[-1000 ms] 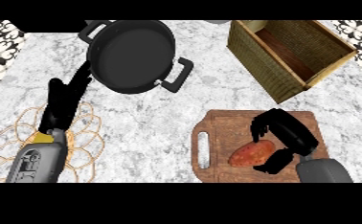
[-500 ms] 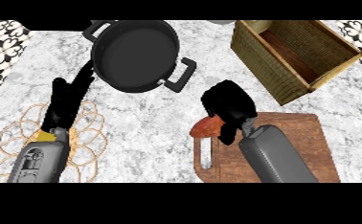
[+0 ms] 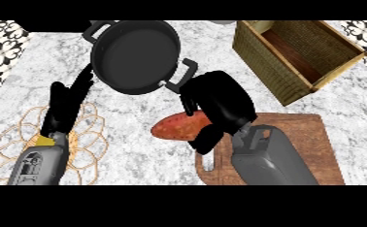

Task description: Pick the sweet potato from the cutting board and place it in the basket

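Right hand (image 3: pixel 219 105) has its fingers and thumb curled round the sweet potato (image 3: pixel 179 126), which sticks out to the hand's left, long axis roughly level across the view, off the left edge of the cutting board (image 3: pixel 301 148) and over bare counter. Basket (image 3: pixel 301 56) lies up and to the right of the hand, well apart, on the side opposite the potato, so the carry must swing right and away from the robot. Left hand (image 3: pixel 64 105) rests open at far left, fingers up, much farther from the basket.
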You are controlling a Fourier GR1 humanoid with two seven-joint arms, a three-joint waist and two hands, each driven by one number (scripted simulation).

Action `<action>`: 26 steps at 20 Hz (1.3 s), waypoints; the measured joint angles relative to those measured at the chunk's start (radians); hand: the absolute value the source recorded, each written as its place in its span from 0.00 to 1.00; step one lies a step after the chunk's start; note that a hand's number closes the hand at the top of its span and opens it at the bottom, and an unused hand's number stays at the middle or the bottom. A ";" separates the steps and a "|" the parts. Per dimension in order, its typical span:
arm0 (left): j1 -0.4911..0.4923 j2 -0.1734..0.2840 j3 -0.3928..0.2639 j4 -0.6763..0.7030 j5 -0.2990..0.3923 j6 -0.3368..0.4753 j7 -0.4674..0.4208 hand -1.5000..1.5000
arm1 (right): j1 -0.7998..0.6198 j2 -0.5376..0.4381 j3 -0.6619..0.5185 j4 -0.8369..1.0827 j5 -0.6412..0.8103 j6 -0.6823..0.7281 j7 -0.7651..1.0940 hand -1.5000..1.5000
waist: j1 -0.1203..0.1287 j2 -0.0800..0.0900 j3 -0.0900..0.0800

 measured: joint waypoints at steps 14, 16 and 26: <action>-0.013 -0.002 0.005 0.019 -0.008 0.006 -0.007 0.50 | -0.548 0.003 -0.318 -0.182 -0.442 -0.062 0.551 1.00 | -0.009 -0.003 0.000; -0.018 0.002 0.004 0.015 -0.012 0.006 0.002 0.50 | -0.631 -0.017 -0.376 -0.138 -0.466 -0.064 0.567 1.00 | -0.009 -0.002 -0.001; -0.017 0.001 0.005 0.016 -0.013 0.002 -0.004 0.50 | -0.887 -0.237 -0.462 0.163 -0.435 0.003 0.530 1.00 | -0.007 0.004 -0.001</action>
